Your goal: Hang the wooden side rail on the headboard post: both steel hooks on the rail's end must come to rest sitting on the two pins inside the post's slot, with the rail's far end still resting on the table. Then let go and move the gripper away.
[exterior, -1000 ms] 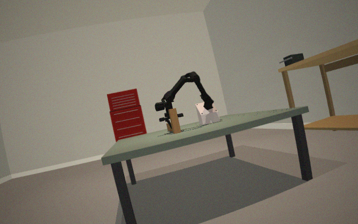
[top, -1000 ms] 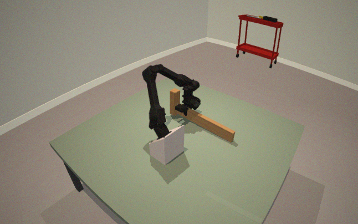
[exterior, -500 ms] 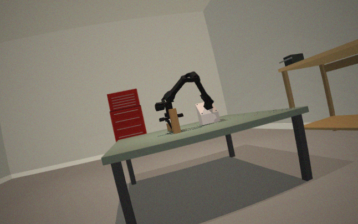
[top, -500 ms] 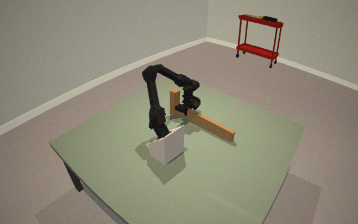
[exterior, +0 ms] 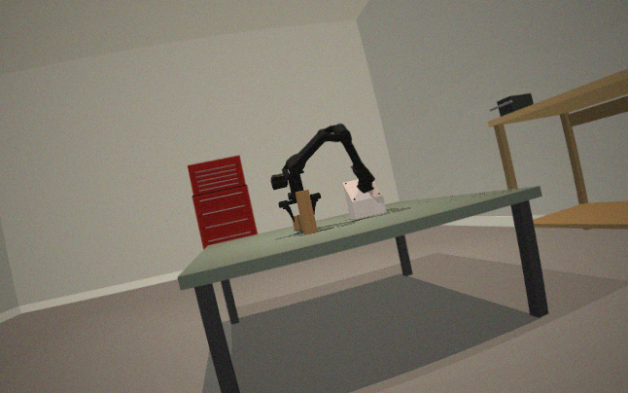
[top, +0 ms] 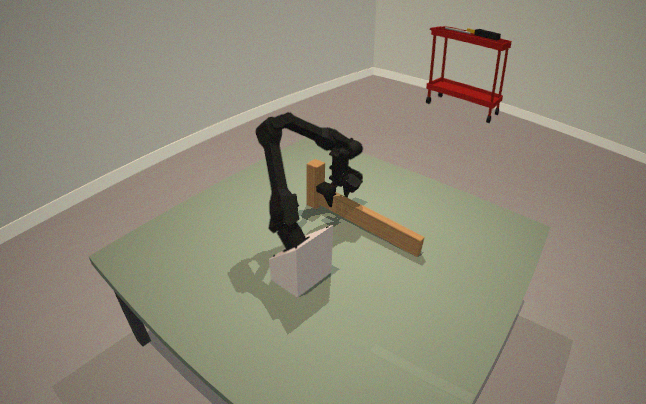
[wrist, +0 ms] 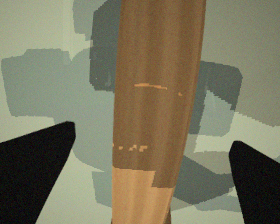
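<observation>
The wooden side rail (top: 385,226) (exterior: 296,224) (wrist: 156,50) lies long and straight, its near end at the foot of the upright headboard post (top: 314,185) (exterior: 306,212). Its far end is low, at the table top. My gripper (top: 338,199) (wrist: 155,140) points down over the rail close to the post and is open. One finger is on each side of the rail, with a visible gap to both sides in the wrist view. The hooks, the pins and the slot are hidden, so I cannot tell whether the hooks sit on the pins.
The green table (top: 440,301) (exterior: 258,251) carries the post and rail. The arm's pale base block (top: 315,261) (exterior: 366,207) stands on the near side of the rail in the top view. A red cart (top: 466,92), a red tool cabinet (exterior: 224,215) and a wooden bench (exterior: 599,92) stand away from the table.
</observation>
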Motion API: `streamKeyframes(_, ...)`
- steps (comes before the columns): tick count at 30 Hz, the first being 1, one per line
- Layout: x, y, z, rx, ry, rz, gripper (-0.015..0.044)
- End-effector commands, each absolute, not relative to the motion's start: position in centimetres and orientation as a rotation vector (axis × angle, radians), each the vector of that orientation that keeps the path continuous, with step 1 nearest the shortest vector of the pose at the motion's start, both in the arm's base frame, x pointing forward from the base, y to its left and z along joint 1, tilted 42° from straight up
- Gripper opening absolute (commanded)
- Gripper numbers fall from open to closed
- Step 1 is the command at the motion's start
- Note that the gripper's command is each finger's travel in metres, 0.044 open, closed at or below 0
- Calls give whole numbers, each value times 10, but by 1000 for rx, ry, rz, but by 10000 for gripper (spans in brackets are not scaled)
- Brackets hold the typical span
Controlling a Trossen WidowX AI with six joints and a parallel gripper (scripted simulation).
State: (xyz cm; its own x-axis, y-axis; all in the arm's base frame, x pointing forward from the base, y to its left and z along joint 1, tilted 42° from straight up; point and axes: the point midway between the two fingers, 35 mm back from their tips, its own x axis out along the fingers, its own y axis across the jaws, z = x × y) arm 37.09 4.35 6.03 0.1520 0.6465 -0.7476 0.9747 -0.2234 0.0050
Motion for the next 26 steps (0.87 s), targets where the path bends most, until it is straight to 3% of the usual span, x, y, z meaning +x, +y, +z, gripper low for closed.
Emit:
streamKeyframes(1,373,36,74,1939,1528,-836,440)
streamKeyframes(26,371,13,56,1947,1518,-845,440)
